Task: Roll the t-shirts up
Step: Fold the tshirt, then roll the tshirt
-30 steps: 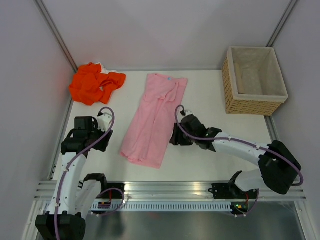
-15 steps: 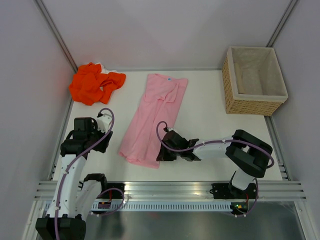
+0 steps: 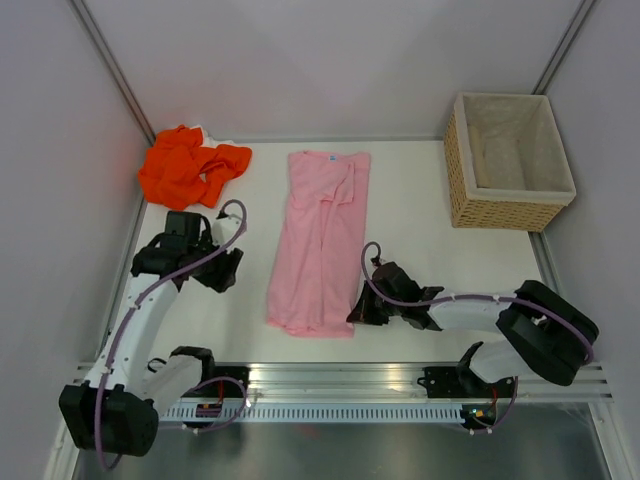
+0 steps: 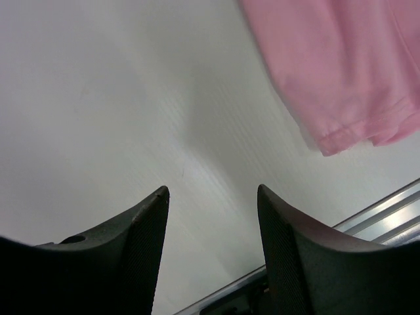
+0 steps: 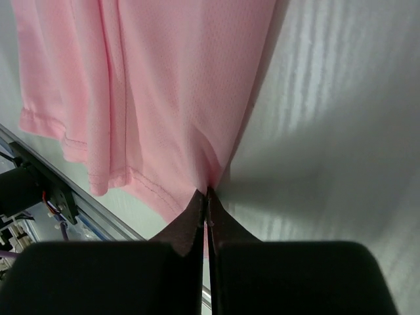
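The pale pink t-shirt lies flat and folded lengthwise mid-table, neck at the far end. My right gripper is low at its near right corner, shut on the shirt's edge; in the right wrist view the fingertips pinch the pink cloth just above the hem. My left gripper hovers open over bare table left of the shirt, nothing between its fingers; the shirt's hem corner shows at the upper right. The orange t-shirt lies crumpled at the far left corner.
A wicker basket with pale lining stands at the far right. White walls close in the table on three sides. A metal rail runs along the near edge, just in front of the shirt's hem.
My right gripper went to the shirt's near right corner and shut on its edge. The pink shirt now lies straighter and further right. My left arm reached forward and toward the shirt.
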You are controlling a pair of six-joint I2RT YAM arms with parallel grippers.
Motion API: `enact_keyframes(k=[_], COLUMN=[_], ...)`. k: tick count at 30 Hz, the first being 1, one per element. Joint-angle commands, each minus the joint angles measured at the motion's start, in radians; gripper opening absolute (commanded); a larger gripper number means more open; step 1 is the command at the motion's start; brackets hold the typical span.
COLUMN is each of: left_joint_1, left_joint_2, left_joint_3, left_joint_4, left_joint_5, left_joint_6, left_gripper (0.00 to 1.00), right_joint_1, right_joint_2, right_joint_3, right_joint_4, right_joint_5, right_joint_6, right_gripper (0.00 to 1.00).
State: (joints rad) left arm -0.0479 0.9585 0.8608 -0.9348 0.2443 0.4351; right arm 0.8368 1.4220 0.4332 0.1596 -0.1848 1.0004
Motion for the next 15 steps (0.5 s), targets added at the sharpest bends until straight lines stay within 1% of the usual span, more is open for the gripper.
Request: enact_keyframes(k=[1,2,3,4,6,7,8,9,10,11,12,13,14,15], left_joint_1=[-0.165,-0.304,-0.373,-0.482,-0.549,-0.567,-0.590,-0.598,-0.601,-0.606,-0.606,-0.607,-0.610,-0.615], left_joint_2=[0.058,0.080,0.112,0.130,0.146,0.144,0.138,0.126,0.096,0.071,0.045,-0.024,-0.056,-0.082], left_joint_3=[0.082,0.102,0.110,0.131,0.158,0.173,0.207,0.224,0.248,0.253,0.251,0.209,0.170,0.124], left_joint_4=[0.039,0.042,0.041,0.037,0.027,0.013,-0.036,-0.060,-0.099,-0.161,-0.186,-0.191,-0.159,-0.124], left_joint_5=[0.053,-0.006,-0.035,-0.055,-0.033,0.021,0.044,0.061,0.087,0.104,0.113,0.122,0.130,0.130], left_joint_6=[-0.007,-0.009,0.000,0.010,0.057,0.080,0.106,0.175,0.223,0.290,0.456,0.540,0.626,0.745], left_gripper=[0.62,0.62,0.62,0.62,0.63,0.63,0.64,0.65,0.66,0.66,0.66,0.69,0.71,0.71], right_joint_1=[-0.030,-0.041,-0.044,-0.050,-0.054,-0.054,-0.056,-0.056,-0.056,-0.056,-0.056,-0.056,-0.054,-0.056], right_joint_2=[-0.064,-0.081,-0.112,-0.126,-0.173,-0.192,-0.233,-0.253,-0.274,-0.314,-0.331,-0.346,-0.365,-0.370], right_joint_3=[-0.069,-0.082,-0.091,-0.088,-0.053,-0.035,0.010,0.037,0.067,0.128,0.157,0.185,0.229,0.246], right_joint_4=[-0.184,-0.192,-0.202,-0.238,-0.287,-0.310,-0.366,-0.405,-0.478,-0.509,-0.534,-0.551,-0.549,-0.543], right_joint_5=[0.024,0.021,0.015,0.015,0.015,0.010,0.011,0.028,0.041,0.053,0.062,0.077,0.084,0.094], right_joint_6=[-0.063,-0.062,-0.062,-0.072,-0.088,-0.103,-0.135,-0.158,-0.184,-0.245,-0.281,-0.316,-0.360,-0.446], right_gripper=[0.00,0.02,0.06,0.18,0.34,0.42,0.52,0.55,0.58,0.59,0.59,0.59,0.59,0.59])
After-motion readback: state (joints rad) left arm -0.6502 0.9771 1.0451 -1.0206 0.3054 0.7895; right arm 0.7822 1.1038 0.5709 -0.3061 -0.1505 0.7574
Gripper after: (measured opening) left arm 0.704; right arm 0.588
